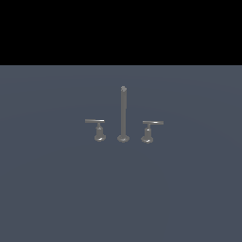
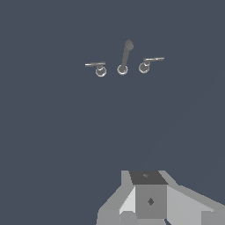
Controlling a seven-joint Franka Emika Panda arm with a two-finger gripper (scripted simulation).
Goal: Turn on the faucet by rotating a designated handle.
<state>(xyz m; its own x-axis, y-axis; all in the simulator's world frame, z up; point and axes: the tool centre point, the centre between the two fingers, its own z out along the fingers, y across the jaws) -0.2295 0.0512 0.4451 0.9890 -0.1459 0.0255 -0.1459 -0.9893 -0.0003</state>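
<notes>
The faucet stands on a flat grey floor, its handle on the exterior view's left, bar pointing left. The gripper is well apart; fingers' state cannot be told

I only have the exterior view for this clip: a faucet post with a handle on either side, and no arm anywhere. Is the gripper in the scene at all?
Observer: Yes. The wrist view shows part of the gripper at the frame's edge, well apart from the faucet.
Operator: Is it touching the handle whose bar juts to my view's left?
Observer: No. Bare floor lies between it and that handle, so there is no contact.
Operator: Open or shut?
Observer: I cannot tell. Only the gripper's grey body shows, and its fingertips are out of frame.
</notes>
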